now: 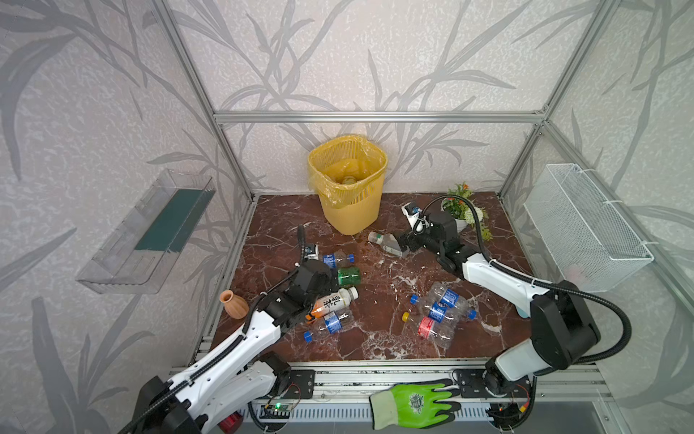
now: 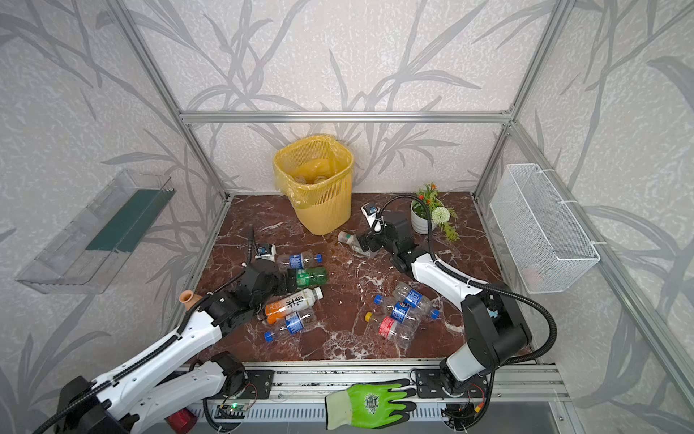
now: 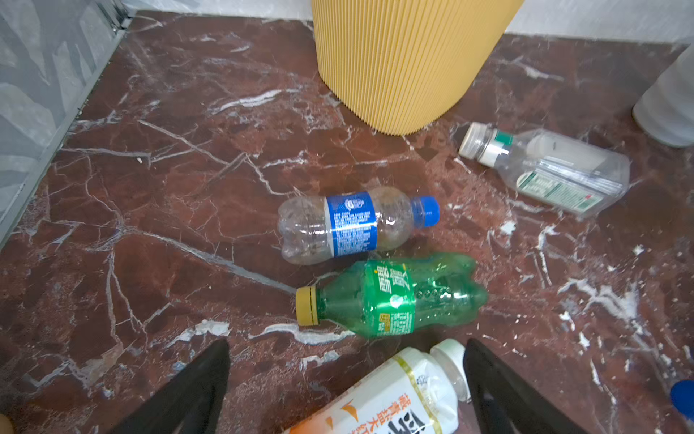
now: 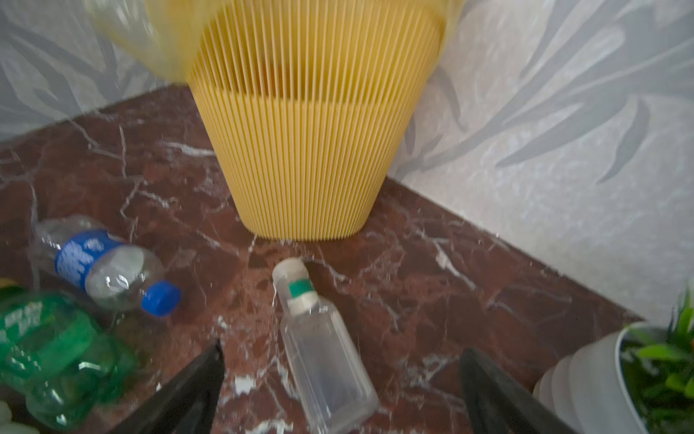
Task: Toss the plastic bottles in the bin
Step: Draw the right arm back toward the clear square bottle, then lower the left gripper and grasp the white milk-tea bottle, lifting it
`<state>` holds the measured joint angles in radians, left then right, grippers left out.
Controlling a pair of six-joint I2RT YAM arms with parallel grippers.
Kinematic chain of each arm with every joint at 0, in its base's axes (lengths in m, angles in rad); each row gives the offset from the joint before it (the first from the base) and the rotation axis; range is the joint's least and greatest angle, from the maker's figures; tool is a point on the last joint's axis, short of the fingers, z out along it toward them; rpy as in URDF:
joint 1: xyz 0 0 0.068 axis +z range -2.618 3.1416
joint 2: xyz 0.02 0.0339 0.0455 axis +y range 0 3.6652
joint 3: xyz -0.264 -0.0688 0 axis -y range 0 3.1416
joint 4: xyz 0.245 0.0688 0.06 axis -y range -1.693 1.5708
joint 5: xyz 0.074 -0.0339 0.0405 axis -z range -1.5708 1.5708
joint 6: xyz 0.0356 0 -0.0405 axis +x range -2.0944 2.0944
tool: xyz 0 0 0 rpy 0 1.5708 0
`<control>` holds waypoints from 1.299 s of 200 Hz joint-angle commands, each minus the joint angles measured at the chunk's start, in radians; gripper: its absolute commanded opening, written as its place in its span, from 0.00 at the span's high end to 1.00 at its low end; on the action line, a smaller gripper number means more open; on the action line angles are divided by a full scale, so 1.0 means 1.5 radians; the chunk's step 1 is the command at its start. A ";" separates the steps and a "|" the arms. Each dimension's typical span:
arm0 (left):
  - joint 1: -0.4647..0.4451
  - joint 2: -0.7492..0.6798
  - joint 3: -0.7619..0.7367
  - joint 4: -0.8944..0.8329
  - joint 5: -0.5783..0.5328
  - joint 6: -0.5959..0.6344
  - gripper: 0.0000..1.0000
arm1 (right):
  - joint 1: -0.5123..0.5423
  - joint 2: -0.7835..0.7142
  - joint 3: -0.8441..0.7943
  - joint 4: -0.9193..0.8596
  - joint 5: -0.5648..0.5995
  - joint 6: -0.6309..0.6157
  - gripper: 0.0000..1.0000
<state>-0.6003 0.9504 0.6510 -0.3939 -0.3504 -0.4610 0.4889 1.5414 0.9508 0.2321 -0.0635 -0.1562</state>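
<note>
**Operator:** Report left gripper state.

**Technician:** Left gripper (image 3: 347, 341): jaws spread wide, grasping nothing. It sits well above the table (image 1: 375, 342). The capped end of the orange-and-white bottle (image 3: 394, 394) lies on the table below the fingers. There is no contact.

**Operator:** Right gripper?

**Technician:** Right gripper (image 4: 342, 347): jaws also spread, empty. The clear square bottle (image 4: 323, 357) lies on its side below the fingers, apart from both. Its cap points toward the bin (image 4: 308, 150), just short of the base.

**Operator:** Locate the other bottles.

**Technician:** All lie on their sides on the table.
- The blue-label bottle (image 3: 351, 225) and green bottle (image 3: 394, 297) lie side by side ahead of the left gripper, caps pointing opposite ways.
- A second blue-label bottle (image 1: 328, 325) lies just beside the orange-and-white bottle, on its near side.
- A three-bottle cluster (image 1: 439, 312) lies near the right arm. It has two blue labels and one red label with a yellow cap, all touching.

**Operator:** Bin?

**Technician:** Upright at the back wall, centre, lined with a yellow bag. The bottles inside (image 1: 347, 179) show at its bottom, too small to count.

**Operator:** Other items?

**Technician:**
- Vase (image 1: 233, 303): at the table's left edge.
- Plant pot (image 1: 460, 212): back right, near the right gripper.
- Wire basket (image 1: 586, 221): on the right wall.
- Glove (image 1: 413, 404): on the front rail.
</note>
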 commanded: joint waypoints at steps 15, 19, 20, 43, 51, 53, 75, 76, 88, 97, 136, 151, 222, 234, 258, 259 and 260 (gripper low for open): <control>-0.016 0.053 0.041 -0.113 0.064 0.027 0.10 | 0.001 -0.063 -0.088 0.044 0.007 0.051 0.03; -0.019 0.059 0.047 -0.125 0.066 0.029 0.11 | -0.002 -0.069 -0.097 0.048 0.009 0.058 0.03; -0.020 0.060 0.049 -0.130 0.067 0.030 0.11 | -0.003 -0.070 -0.098 0.048 0.010 0.060 0.03; -0.027 0.097 0.079 -0.209 0.072 0.030 0.14 | -0.019 -0.092 -0.127 0.060 0.004 0.085 0.03; -0.028 0.106 0.087 -0.227 0.074 0.033 0.16 | -0.025 -0.098 -0.133 0.063 0.002 0.089 0.03; -0.029 0.108 0.089 -0.230 0.076 0.035 0.16 | -0.026 -0.100 -0.134 0.064 0.002 0.090 0.03; -0.028 0.127 0.114 -0.264 0.074 0.064 0.17 | -0.040 -0.104 -0.139 0.059 -0.003 0.098 0.02; -0.028 0.128 0.115 -0.266 0.074 0.066 0.17 | -0.040 -0.104 -0.138 0.059 -0.003 0.099 0.02; -0.028 0.137 0.129 -0.275 0.068 0.080 0.18 | -0.043 -0.102 -0.142 0.060 -0.005 0.105 0.02; -0.028 0.142 0.137 -0.266 0.095 0.109 0.20 | -0.044 -0.102 -0.144 0.061 -0.008 0.106 0.02; -0.029 0.202 0.215 -0.309 0.075 0.192 0.22 | -0.046 -0.097 -0.149 0.067 -0.010 0.109 0.02; -0.029 0.220 0.241 -0.326 0.069 0.234 0.23 | -0.050 -0.098 -0.148 0.066 -0.014 0.108 0.02; -0.028 0.291 0.248 -0.370 0.093 0.349 0.23 | -0.072 -0.096 -0.153 0.078 -0.045 0.115 0.02; -0.027 0.295 0.234 -0.357 0.087 0.364 0.23 | -0.075 -0.096 -0.153 0.079 -0.052 0.115 0.02; -0.022 0.305 0.213 -0.342 0.091 0.389 0.22 | -0.081 -0.094 -0.157 0.084 -0.069 0.114 0.02; -0.022 0.306 0.213 -0.342 0.091 0.390 0.22 | -0.081 -0.094 -0.157 0.084 -0.070 0.114 0.02; -0.022 0.306 0.212 -0.341 0.092 0.392 0.22 | -0.081 -0.095 -0.157 0.085 -0.071 0.114 0.02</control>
<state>-0.6403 1.3968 1.0027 -0.9058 -0.2344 0.0429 0.3767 1.4006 0.7303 0.3199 -0.1318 0.0086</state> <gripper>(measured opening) 0.777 0.980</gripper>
